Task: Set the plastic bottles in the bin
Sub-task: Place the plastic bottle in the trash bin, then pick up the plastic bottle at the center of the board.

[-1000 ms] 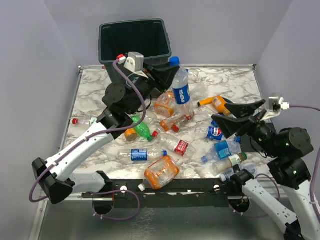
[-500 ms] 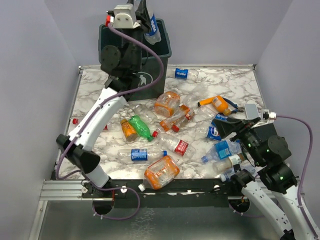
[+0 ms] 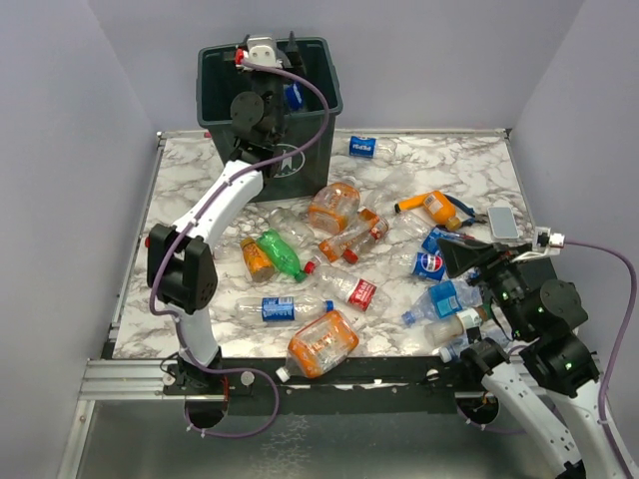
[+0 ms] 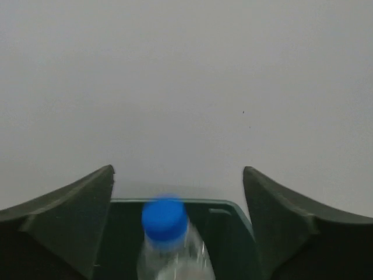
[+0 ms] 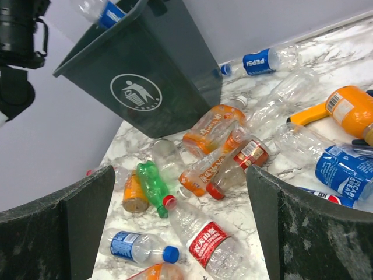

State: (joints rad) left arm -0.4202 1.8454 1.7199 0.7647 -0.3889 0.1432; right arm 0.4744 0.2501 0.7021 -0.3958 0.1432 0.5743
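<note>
The dark green bin (image 3: 324, 75) stands at the table's back left. My left gripper (image 3: 288, 50) is held over its mouth, open. In the left wrist view the left gripper (image 4: 178, 172) has a blurred blue-capped bottle (image 4: 166, 224) loose between its spread fingers, dropping inside the bin's far rim (image 4: 224, 204). That bottle (image 3: 292, 97) shows at the bin's opening. Several plastic bottles lie on the marble, among them a green one (image 3: 283, 255) and a red-labelled one (image 3: 349, 289). My right gripper (image 3: 454, 261) hovers open above the right side of the pile, holding nothing.
An orange cylinder with blue-handled pliers (image 3: 431, 207) and a grey flat block (image 3: 502, 222) lie at the right. A Pepsi bottle (image 3: 364, 147) lies by the back edge. Purple walls close in on three sides. My left arm stretches across the table's left half.
My left arm carried the blue-labelled bottle sideways over the bin, then opened; the bottle is falling in. My right arm drew back toward the near right.
</note>
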